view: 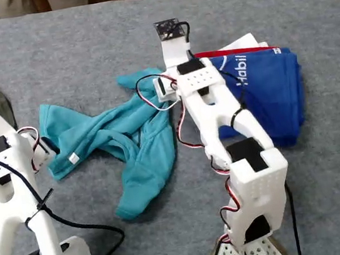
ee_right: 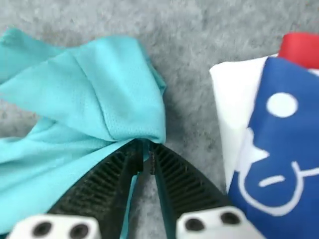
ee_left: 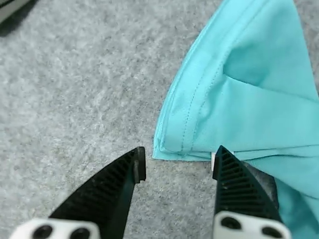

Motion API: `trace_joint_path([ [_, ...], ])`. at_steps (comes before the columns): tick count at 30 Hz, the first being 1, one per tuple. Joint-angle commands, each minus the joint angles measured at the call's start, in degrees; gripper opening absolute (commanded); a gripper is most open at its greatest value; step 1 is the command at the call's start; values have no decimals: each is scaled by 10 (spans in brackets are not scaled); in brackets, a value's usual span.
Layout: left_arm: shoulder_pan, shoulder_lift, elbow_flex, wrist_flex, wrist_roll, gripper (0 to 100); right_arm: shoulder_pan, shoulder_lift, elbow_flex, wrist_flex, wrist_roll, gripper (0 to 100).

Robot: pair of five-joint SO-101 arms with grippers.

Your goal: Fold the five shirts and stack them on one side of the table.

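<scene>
1. The grey table (view: pixel 51 49) carries the teal shirt (view: pixel 127 140), which lies crumpled and spread at its middle, between the two arms.
2. The shirt looks light, limp and a little slick. It will likely sag and bunch when lifted, so hem corners and seams are the surest places to grip.
3. The folded stack (view: pixel 266 88), blue on top, lies just beside it, towards the right arm's side.
4. The right arm stretches forward from the near edge. The right gripper (ee_right: pixel 144 160) is pinched closed on a fold at the shirt's far edge.
5. The left gripper (ee_left: pixel 179 162) hovers low at a hem corner, jaws wide, one either side of it, gripping nothing.
</scene>
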Motion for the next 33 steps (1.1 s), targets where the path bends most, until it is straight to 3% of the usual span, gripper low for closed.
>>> trace_joint_path([
  [1,8,0,-21,-1,-18,224,11,-33,0,-22,-4,48],
  [6,8,58,-10,-40,-29,212,8,-32,0,-22,-4,48],
  [15,5,189,-84,-37,-30,157,8,-32,0,-22,-4,48],
  [27,69,200,-87,-41,-25,153,8,-31,0,-23,-4,48],
  [33,76,201,-86,-41,-25,15,8,-31,0,-23,-4,48],
])
